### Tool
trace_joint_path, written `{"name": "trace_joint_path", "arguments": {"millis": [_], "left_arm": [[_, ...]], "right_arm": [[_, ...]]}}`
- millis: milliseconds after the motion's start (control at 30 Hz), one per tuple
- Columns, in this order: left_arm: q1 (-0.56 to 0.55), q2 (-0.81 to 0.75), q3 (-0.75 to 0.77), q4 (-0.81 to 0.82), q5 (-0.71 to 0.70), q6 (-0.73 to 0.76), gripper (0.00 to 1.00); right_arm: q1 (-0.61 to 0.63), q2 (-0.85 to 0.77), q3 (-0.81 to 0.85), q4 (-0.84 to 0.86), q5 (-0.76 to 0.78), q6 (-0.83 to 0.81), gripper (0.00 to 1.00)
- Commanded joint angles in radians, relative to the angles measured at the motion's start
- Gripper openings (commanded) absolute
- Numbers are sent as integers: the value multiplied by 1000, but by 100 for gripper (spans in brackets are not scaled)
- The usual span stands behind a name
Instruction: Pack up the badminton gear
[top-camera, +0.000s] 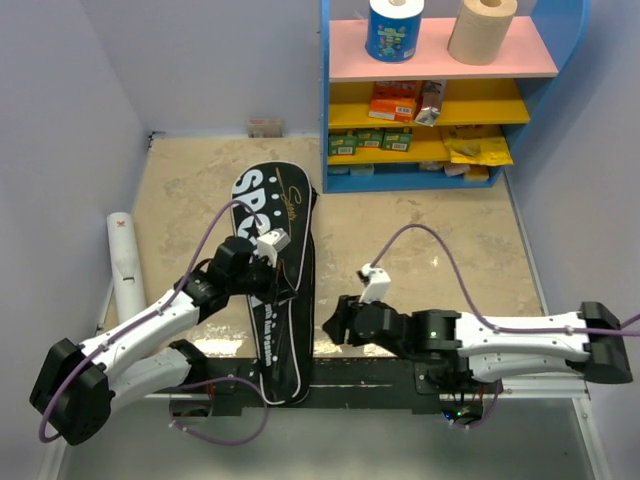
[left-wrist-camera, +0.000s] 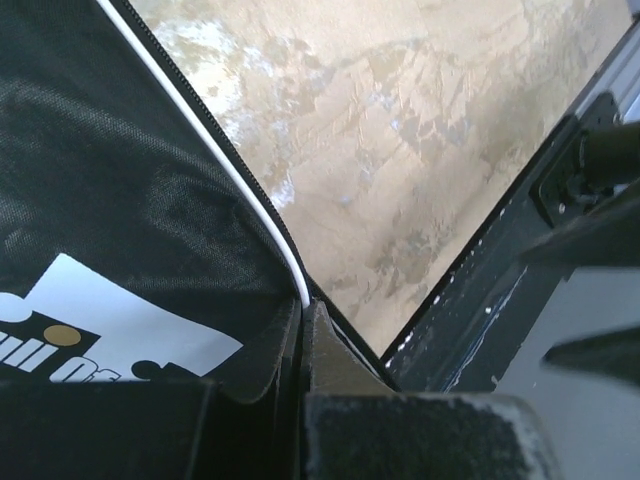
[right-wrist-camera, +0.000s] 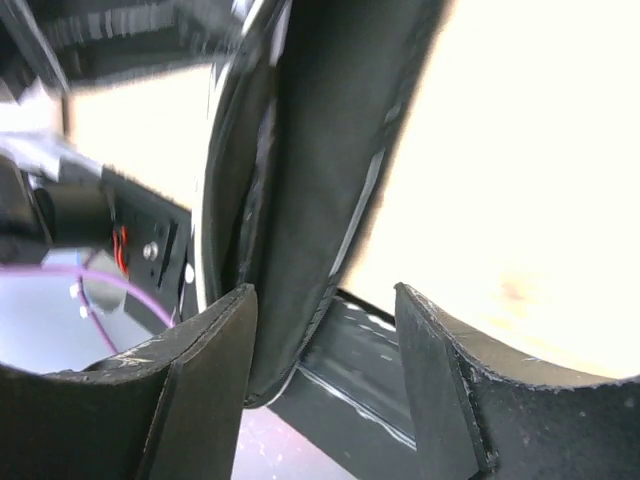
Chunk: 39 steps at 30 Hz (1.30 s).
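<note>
The black racket-shaped cover (top-camera: 283, 215) with white lettering lies lengthwise on the table, its narrow end over the near rail. My left gripper (top-camera: 264, 262) is shut on the cover's white-piped zipper edge (left-wrist-camera: 262, 215), which runs in between the closed fingers (left-wrist-camera: 330, 350). My right gripper (top-camera: 330, 325) stands open just right of the cover's narrow end. In the right wrist view that narrow end (right-wrist-camera: 310, 150) sits between the fingers, close to the left fingertip (right-wrist-camera: 215, 340), with a gap to the right one. A long white tube (top-camera: 126, 262) lies at the table's left edge.
A blue shelf unit (top-camera: 324, 100) stands at the back right with paper rolls (top-camera: 483, 28) on top and yellow and orange packets (top-camera: 396, 100) below. A black rail (top-camera: 360, 372) runs along the near edge. Walls close in on both sides.
</note>
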Motion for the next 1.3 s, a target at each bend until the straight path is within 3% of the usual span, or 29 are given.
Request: {"name": "trace_joint_path", "arguments": {"millis": [0,167,433,633,900,1067,1267], "left_arm": [[-84,10,78,-21,19,65,0],[-218,-10,72,-26,5,24,0],[-558,65,104,-26,-112,-4,0],[-635,179,141,5,-152,39,0],[-646,315,176,86,-221,91,0],[-643,450,298,-9,-346,148,0],[-634,595,418,-92,-454,223,0]], "right_arm": [[-1,-189,16,-360,236,122,62],[0,-205,88,-521,273,142,61],[-1,-183,116,-523,293,150,62],[-40,-151,127,-612,399,240,66],[-356,-116,71,-382,335,6,66],[-607,26,84,-233,205,-173,66],[-804,154,117,-60,59,-339,66]]}}
